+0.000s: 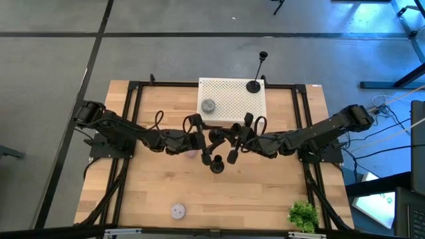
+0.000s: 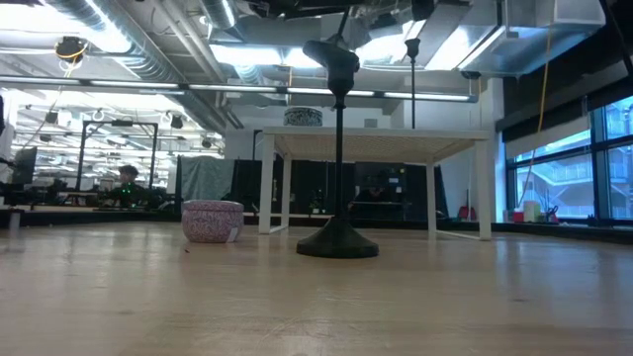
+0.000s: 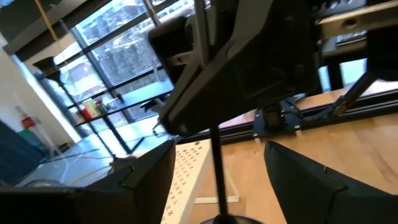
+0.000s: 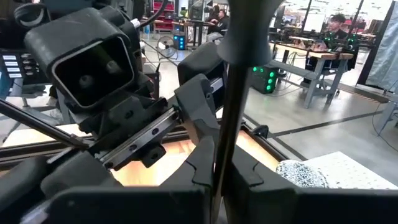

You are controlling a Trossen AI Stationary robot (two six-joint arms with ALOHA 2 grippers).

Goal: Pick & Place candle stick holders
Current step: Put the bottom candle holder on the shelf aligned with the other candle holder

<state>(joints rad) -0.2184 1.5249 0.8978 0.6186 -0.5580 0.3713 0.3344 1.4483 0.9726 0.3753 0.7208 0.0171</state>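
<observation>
A: From above?
B: A candle stick holder [image 1: 216, 162] stands mid-table between the left gripper [image 1: 207, 147] and the right gripper [image 1: 234, 147].
A: Wrist views?
B: Left fingers [image 3: 314, 180] spread either side of the stem; right fingers [image 4: 202, 165] pinch it.

1. You are looking at a robotics lab or workshop: the wooden table [image 1: 166, 186] sits in a black metal frame on a bare grey concrete floor [image 1: 199, 53].
2. Behind the table you see an open industrial ceiling with exposed pipes [image 2: 148, 49] and strip lights.
3. You can make out workbenches with equipment in the room, and a person [image 4: 339, 25] seated at one.
4. Tall windows [image 2: 584, 168] line one side, and loose cables [image 1: 388, 123] run beside the table.
</observation>
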